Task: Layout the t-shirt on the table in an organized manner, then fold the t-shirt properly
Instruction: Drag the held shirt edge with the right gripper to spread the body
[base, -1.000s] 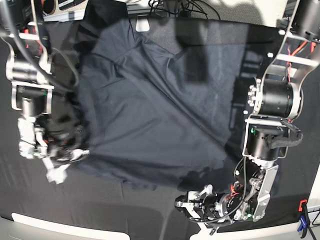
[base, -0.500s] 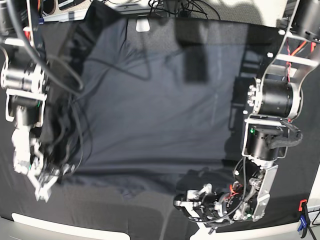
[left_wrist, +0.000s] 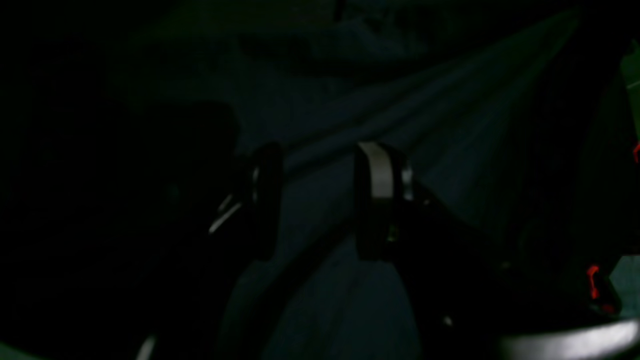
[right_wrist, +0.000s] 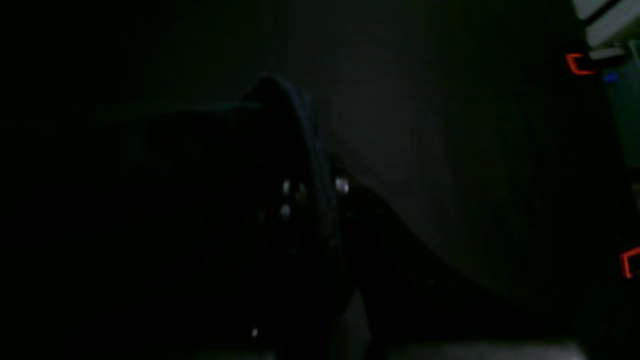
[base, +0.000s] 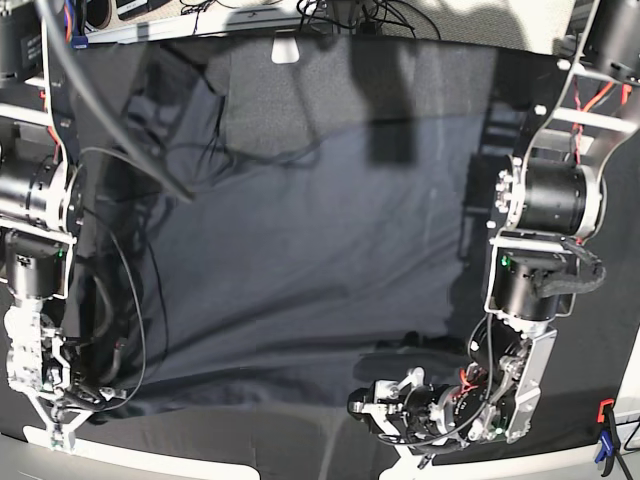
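Base view: right claw (base: 62, 425) pinches t-shirt (base: 300, 270) edge; left claw (base: 372, 405) parted.

The t-shirt (base: 300, 270) spreads across the middle of the table (base: 560, 400), leaving bare black cloth along the bottom centre and upper right. Arms crowd both side edges; loose cables (base: 130, 200) drape over the upper left, and a clamp (base: 605, 430) guards the lower right corner.

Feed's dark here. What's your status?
Right gripper shut on t-shirt edge, near table front. Left gripper open over shirt. Nothing in the way.
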